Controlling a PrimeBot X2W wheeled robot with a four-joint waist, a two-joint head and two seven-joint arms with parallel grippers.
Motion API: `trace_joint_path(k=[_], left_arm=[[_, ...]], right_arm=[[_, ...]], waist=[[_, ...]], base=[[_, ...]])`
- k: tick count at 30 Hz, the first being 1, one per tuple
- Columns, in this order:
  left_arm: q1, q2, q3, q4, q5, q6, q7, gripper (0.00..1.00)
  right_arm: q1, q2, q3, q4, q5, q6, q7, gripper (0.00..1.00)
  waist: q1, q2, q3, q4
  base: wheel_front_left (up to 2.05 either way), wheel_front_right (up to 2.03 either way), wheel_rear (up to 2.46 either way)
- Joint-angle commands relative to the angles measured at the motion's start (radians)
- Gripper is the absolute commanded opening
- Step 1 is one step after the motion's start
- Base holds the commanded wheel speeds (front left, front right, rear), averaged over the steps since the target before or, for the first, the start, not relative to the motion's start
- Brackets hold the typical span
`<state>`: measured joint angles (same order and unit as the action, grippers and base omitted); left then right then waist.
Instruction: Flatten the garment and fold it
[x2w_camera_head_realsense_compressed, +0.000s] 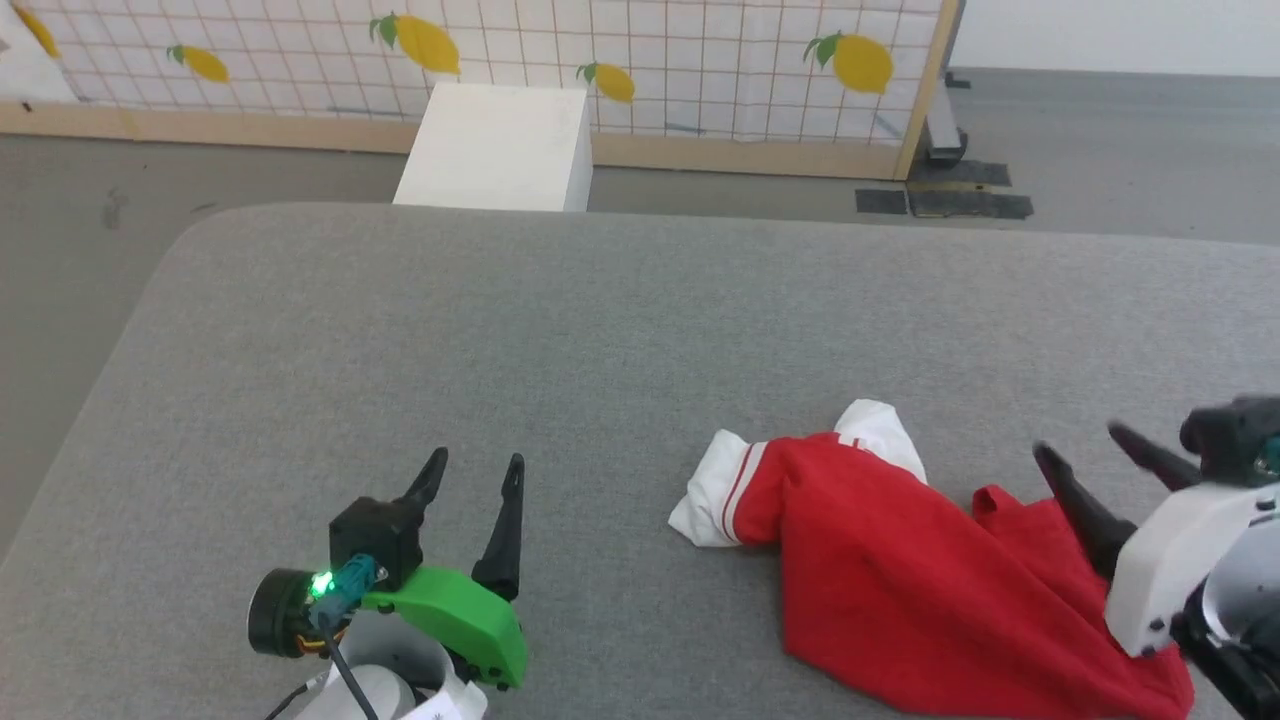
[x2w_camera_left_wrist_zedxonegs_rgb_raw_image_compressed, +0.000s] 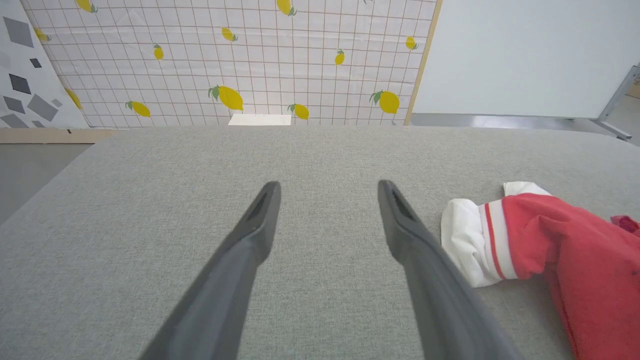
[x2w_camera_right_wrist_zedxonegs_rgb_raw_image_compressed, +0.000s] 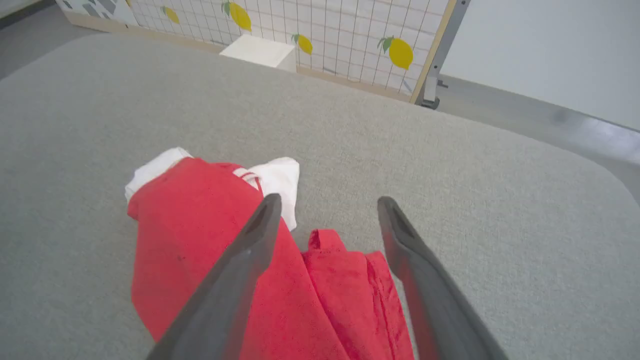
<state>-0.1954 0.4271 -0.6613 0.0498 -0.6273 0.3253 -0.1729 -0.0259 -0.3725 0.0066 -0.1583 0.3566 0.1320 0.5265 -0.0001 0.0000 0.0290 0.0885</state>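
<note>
The garment (x2w_camera_head_realsense_compressed: 900, 580) is a red jersey with white sleeves and striped trim, lying crumpled on the grey padded table at the lower right. Its white sleeve end (x2w_camera_left_wrist_zedxonegs_rgb_raw_image_compressed: 472, 240) points toward the left arm. My right gripper (x2w_camera_head_realsense_compressed: 1085, 450) hovers open high above the garment's right part, with nothing between its fingers. My left gripper (x2w_camera_head_realsense_compressed: 470, 462) stands open over bare table to the left of the garment (x2w_camera_left_wrist_zedxonegs_rgb_raw_image_compressed: 575, 255), with nothing between its fingers (x2w_camera_left_wrist_zedxonegs_rgb_raw_image_compressed: 260, 220).
The grey padded table (x2w_camera_head_realsense_compressed: 500, 330) stretches wide to the left and back, with rounded far corners. Beyond its far edge stand a white box (x2w_camera_head_realsense_compressed: 495, 145) and a lemon-patterned panel (x2w_camera_head_realsense_compressed: 650, 60) on the grey floor.
</note>
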Motion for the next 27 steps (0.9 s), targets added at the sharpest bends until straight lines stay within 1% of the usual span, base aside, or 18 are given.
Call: trace_joint_path(k=[1,4,8,11,14,16,20,23,24,27], left_arm=[[-0.012,-0.006,0.003,-0.007,-0.017,-0.001,0.003,1.00],[-0.015,-0.006,0.005,-0.020,-0.025,0.001,0.015,1.00],[-0.024,-0.001,0.007,-0.038,-0.044,-0.004,0.047,1.00],[-0.038,0.008,-0.003,-0.053,-0.060,-0.016,0.097,1.00],[-0.062,0.022,-0.023,-0.063,-0.073,-0.035,0.166,1.00],[-0.090,0.030,-0.038,-0.073,-0.086,-0.054,0.223,1.00],[-0.185,0.041,-0.074,-0.095,-0.117,-0.107,0.376,1.00],[-0.281,0.030,-0.097,-0.095,-0.160,-0.139,0.524,1.00],[-0.311,0.025,-0.102,-0.091,-0.172,-0.145,0.566,1.00],[-0.410,0.006,-0.126,-0.060,-0.223,-0.157,0.737,1.00]], right_arm=[[-0.018,-0.004,0.014,-0.016,0.026,-0.001,-0.035,1.00],[-0.029,-0.004,0.042,-0.037,0.058,-0.001,-0.138,1.00],[-0.012,0.006,0.060,-0.031,0.037,-0.001,-0.288,1.00],[0.010,0.038,0.057,-0.022,-0.004,-0.001,-0.388,1.00],[0.028,0.084,0.040,-0.016,-0.044,-0.001,-0.458,1.00],[0.038,0.121,0.014,-0.014,-0.082,-0.001,-0.493,1.00],[0.056,0.205,-0.067,-0.020,-0.167,-0.001,-0.537,1.00],[0.065,0.254,-0.117,-0.034,-0.223,-0.001,-0.561,1.00],[0.066,0.264,-0.129,-0.037,-0.236,-0.001,-0.568,1.00],[0.064,0.291,-0.163,-0.046,-0.269,-0.001,-0.585,1.00]], waist=[[0.0001,0.0000,-0.007,-0.008],[0.0001,0.0000,-0.004,-0.016],[0.0001,0.0000,0.014,-0.025],[0.0001,0.0000,0.037,-0.034],[0.0001,0.0000,0.062,-0.047],[0.0001,0.0000,0.082,-0.057],[0.0001,0.0000,0.131,-0.079],[0.0001,0.0000,0.171,-0.097],[0.0001,0.0000,0.181,-0.102],[0.0001,0.0000,0.221,-0.128]], base=[[0.00,0.00,0.00],[0.00,0.00,0.00],[0.00,0.00,0.00],[0.00,0.00,0.00],[0.00,0.00,0.00],[0.00,0.00,0.00],[0.00,0.00,0.00],[0.00,0.00,0.00],[0.00,0.00,0.00],[0.00,0.00,0.00]])
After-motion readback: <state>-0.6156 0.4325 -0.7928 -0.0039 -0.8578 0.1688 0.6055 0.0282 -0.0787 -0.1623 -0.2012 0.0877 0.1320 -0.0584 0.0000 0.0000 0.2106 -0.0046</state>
